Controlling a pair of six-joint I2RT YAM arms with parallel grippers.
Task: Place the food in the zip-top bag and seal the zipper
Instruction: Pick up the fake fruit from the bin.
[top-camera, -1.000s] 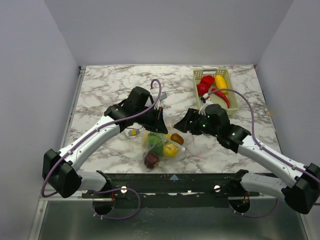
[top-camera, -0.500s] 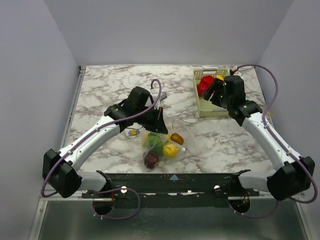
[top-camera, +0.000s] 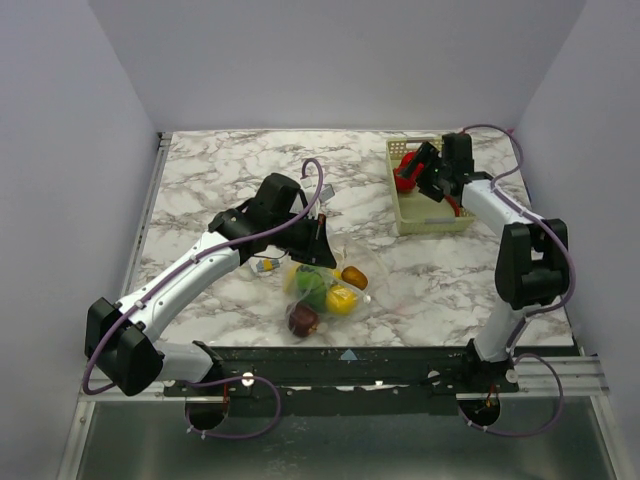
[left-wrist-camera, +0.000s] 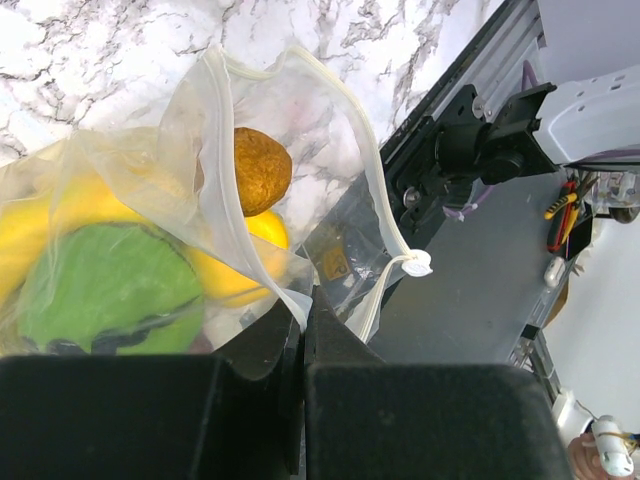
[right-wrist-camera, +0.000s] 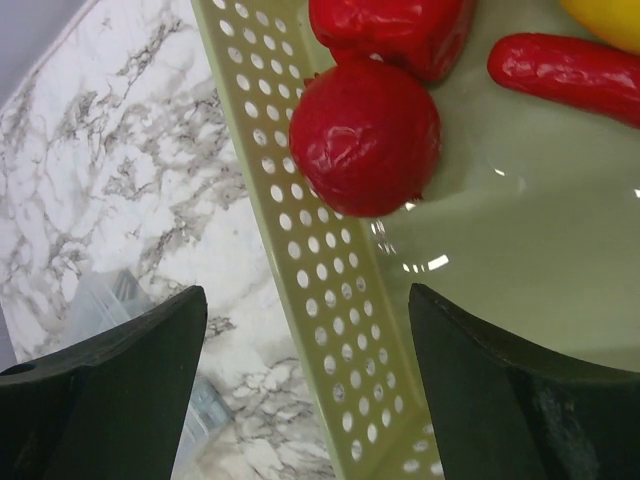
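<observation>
Left fingers: pressed together, pinching the mouth edge of the clear bag. The bag lies on the desk with fruits inside. Its zipper is unsealed. Right fingers: spread, holding nothing, above the basket. A round red fruit lies directly ahead, centred between them, against the basket wall; no long axis. Right arm nearer.
</observation>
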